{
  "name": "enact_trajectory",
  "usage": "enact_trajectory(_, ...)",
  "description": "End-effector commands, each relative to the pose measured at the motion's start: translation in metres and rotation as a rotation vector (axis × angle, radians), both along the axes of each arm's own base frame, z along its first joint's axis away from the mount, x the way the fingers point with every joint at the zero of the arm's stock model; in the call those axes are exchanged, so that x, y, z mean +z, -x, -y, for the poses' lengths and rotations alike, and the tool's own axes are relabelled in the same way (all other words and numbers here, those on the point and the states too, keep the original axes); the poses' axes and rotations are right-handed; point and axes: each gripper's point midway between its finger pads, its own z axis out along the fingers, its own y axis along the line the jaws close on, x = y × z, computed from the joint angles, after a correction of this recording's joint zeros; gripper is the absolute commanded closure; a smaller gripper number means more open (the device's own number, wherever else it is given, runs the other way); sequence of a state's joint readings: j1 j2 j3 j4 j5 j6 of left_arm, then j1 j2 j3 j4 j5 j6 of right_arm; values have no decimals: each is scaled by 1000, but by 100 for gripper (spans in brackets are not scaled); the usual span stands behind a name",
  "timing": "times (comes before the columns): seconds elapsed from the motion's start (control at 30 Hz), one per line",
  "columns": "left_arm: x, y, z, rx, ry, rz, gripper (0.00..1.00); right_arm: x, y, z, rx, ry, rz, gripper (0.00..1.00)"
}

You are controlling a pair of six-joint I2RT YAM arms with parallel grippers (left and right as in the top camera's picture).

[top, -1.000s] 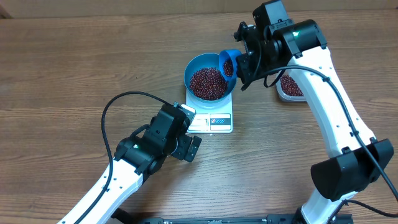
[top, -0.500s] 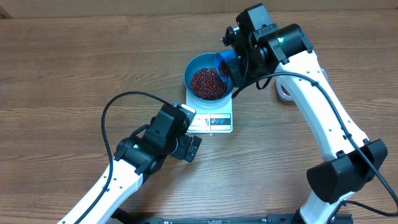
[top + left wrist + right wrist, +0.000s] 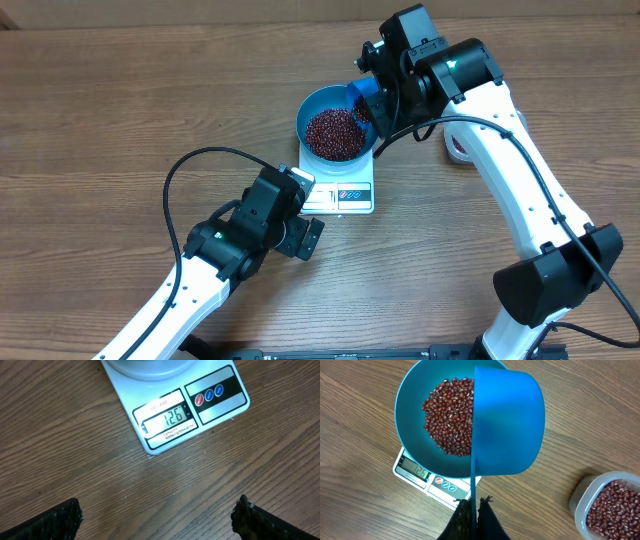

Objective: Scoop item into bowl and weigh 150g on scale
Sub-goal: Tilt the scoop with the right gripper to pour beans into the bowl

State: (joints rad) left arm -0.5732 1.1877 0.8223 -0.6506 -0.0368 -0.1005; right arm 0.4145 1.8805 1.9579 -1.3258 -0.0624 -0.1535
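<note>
1. Overhead: right tool (image 3: 383, 104) holds the scoop (image 3: 362, 98) tipped over the bowl (image 3: 306, 118) just ahead of it. The bowl sits on the scale (image 3: 345, 195).
2. Left wrist: left tool (image 3: 157, 520) spread wide, empty. The display (image 3: 167, 416) ahead reads 126 — short of target.
3. Right wrist: right tool pinched on the scoop handle, beans (image 3: 447, 415) in the bowl beyond it. Risk — a fast tip overshoots, and a pour at the rim spills onto the worktop (image 3: 360, 475).

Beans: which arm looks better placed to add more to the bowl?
Right. The right gripper holds the blue scoop tipped over the bowl; the left gripper hangs open and empty near the scale.
</note>
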Motion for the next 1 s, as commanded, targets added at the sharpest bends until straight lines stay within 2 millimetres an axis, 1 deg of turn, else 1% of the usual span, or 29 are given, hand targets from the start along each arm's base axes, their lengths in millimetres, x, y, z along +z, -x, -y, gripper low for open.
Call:
enact_trajectory(0.0, 8, -5, 2, -8, 12, 17, 1, 19, -4, -2, 37, -2, 69, 96)
enact_trajectory(0.4, 8, -5, 2, -8, 12, 17, 0, 21, -13, 8, 26, 62, 115, 96)
enact_trajectory(0.97, 8, -5, 2, -8, 12, 17, 0, 22, -16, 7, 46, 66, 133, 96)
